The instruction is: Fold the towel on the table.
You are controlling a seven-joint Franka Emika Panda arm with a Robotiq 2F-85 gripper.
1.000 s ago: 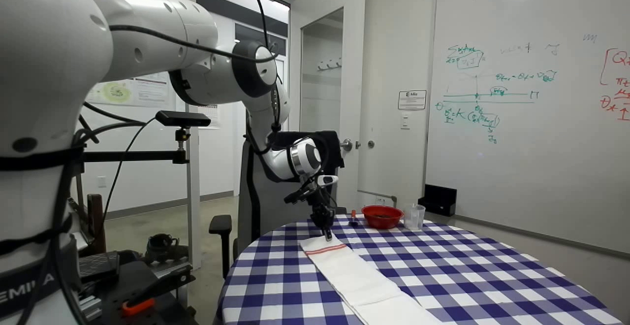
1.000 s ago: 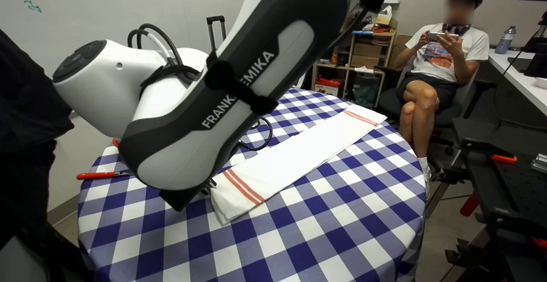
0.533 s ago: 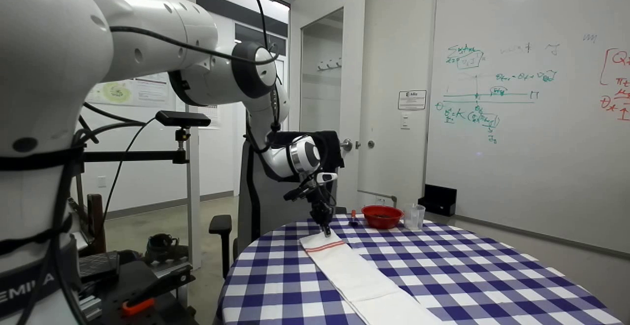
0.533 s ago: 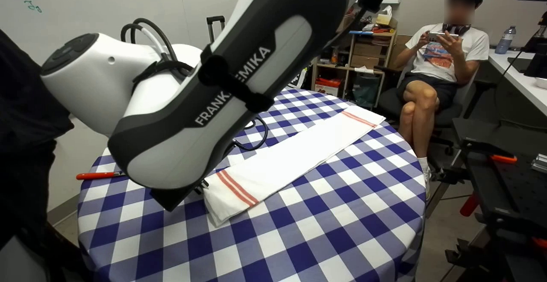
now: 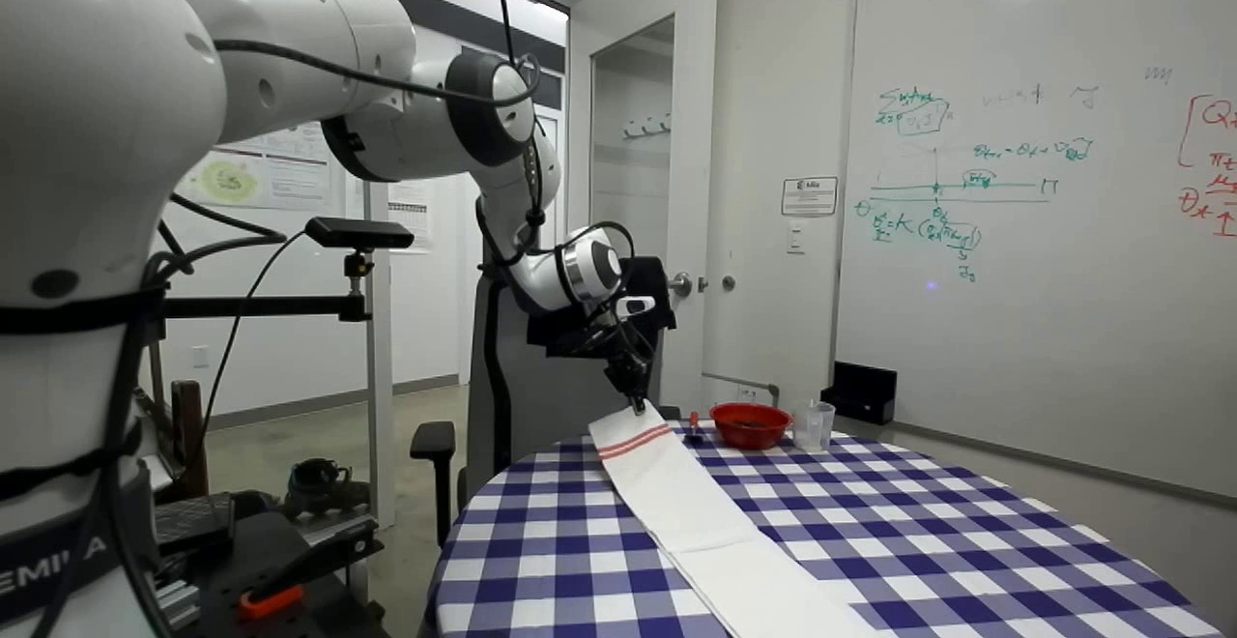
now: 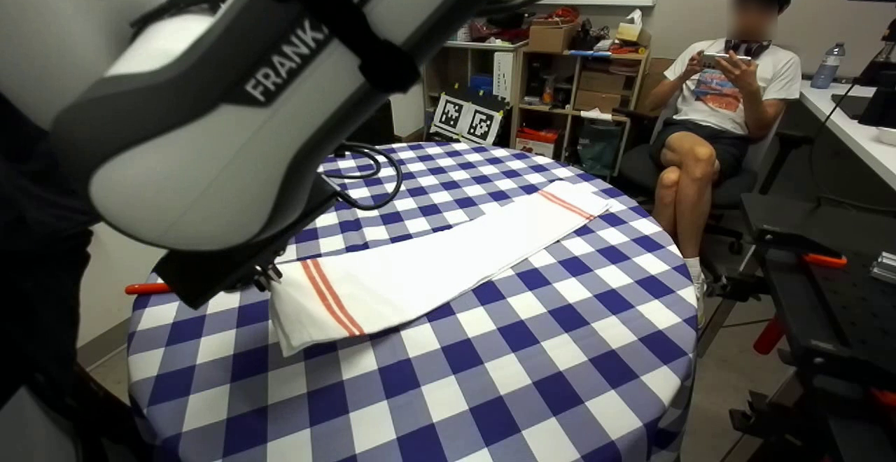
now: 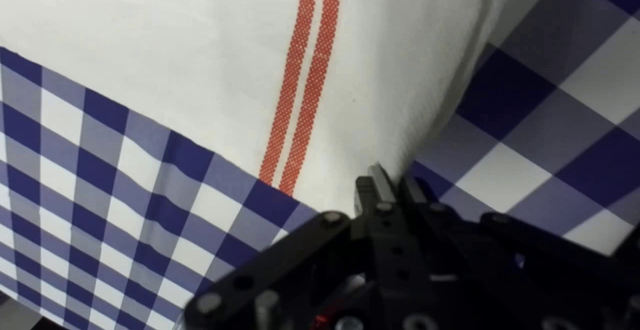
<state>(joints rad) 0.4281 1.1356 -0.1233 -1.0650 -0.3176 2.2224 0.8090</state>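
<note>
The towel point(image 5: 720, 551) is a long white strip lying across the table point(image 5: 928, 532), whose cloth is blue-and-white checked. Two red stripes run near its raised end, and two more show near its far end point(image 6: 565, 204) in an exterior view. My gripper point(image 7: 395, 176) is shut on a corner of the towel point(image 7: 175, 45), in the wrist view. Pinched fabric passes between the fingertips. In both exterior views the gripper point(image 5: 638, 408) holds that corner above the tabletop, so this end slopes up while the remainder lies flat. The arm partly covers the gripper point(image 6: 269, 277) in an exterior view.
Near the table's edge stand a red bowl point(image 5: 750, 425), a clear plastic cup point(image 5: 814, 427) and a small red-handled object point(image 5: 694, 427). A grey chair point(image 5: 565, 406) is just behind the gripper. Someone sits point(image 6: 731, 91) beyond the table.
My gripper has closed on the towel's corner, then risen and moved outward toward the table's edge. The striped end has come up with it, and the far end has slid slightly the same way.
</note>
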